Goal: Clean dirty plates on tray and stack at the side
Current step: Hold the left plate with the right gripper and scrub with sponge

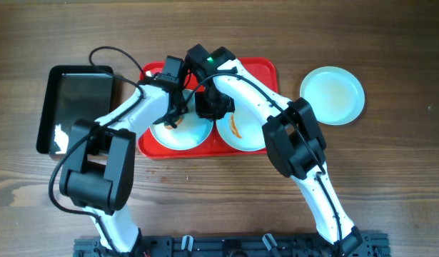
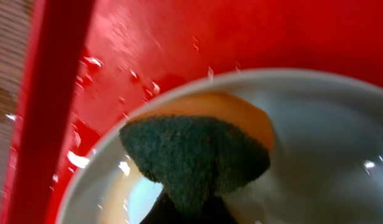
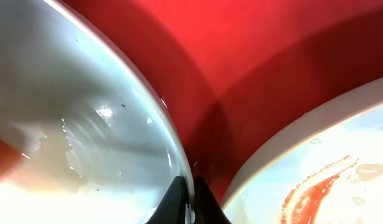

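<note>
The red tray (image 1: 258, 71) holds two plates. The left plate (image 1: 187, 135) shows in the left wrist view (image 2: 316, 137) and the right wrist view (image 3: 85, 93). My left gripper (image 1: 175, 118) is shut on a dark green sponge (image 2: 194, 155) pressed onto that plate, by an orange smear (image 2: 241, 115). My right gripper (image 1: 212, 107) is shut on that plate's rim (image 3: 190, 186). The right plate (image 1: 244, 132) carries an orange sauce smear (image 3: 316, 186). A third plate (image 1: 333, 94) lies on the table right of the tray.
A glossy black tray (image 1: 75, 107) lies left of the red tray. Water drops (image 2: 79, 158) sit on the red tray floor by its raised rim (image 2: 51, 93). Both arms reach over the tray's middle.
</note>
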`<state>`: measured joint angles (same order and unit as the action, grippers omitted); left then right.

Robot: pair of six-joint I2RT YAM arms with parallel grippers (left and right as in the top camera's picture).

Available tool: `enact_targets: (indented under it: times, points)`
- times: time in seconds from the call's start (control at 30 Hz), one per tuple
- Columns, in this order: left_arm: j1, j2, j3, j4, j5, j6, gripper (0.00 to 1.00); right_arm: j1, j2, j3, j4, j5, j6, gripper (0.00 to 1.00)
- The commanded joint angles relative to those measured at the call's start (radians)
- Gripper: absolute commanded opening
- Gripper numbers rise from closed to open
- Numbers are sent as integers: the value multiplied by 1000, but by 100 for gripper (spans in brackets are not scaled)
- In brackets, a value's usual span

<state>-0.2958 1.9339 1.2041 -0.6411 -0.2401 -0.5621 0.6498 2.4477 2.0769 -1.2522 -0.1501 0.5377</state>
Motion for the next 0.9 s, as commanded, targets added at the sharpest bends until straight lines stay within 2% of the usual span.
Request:
enact_targets:
  times: [0.0,0.07,0.17,0.27,0.4,0.47,0.53,0.6,0.7,0.8,0.87]
  points:
    - [65,53,-13,21,-121,10,4,-4,18,-11,-23,90,-13,4]
    - [93,53,-13,2,-129,48,4,-4,18,-11,-22,90,-13,4]
    - [119,50,-13,-121,-174,48,4,-4,18,-11,-16,90,-11,5]
    - [96,23,-13,-232,-299,-71,4,-4,18,-11,-6,81,-10,4]
    - [13,-79,-13,-311,-444,-81,4,-4,18,-11,2,79,16,4]
    - [-22,-127,-13,-318,-456,-138,4,-4,18,-11,2,79,15,4]
    - [-61,-166,-13,-298,-329,-161,4,-5,18,-11,2,79,15,4]
    - [-85,-163,-13,-244,-110,-160,4,-8,18,-11,3,79,16,4]
    - [-108,-146,-13,-166,94,-149,4,-9,18,-11,2,79,15,4]
    - [-113,-97,-14,-156,110,-150,4,-9,18,-11,2,75,15,4]
    - [-113,-47,-19,-97,173,-150,4,-9,18,-11,3,75,15,4]
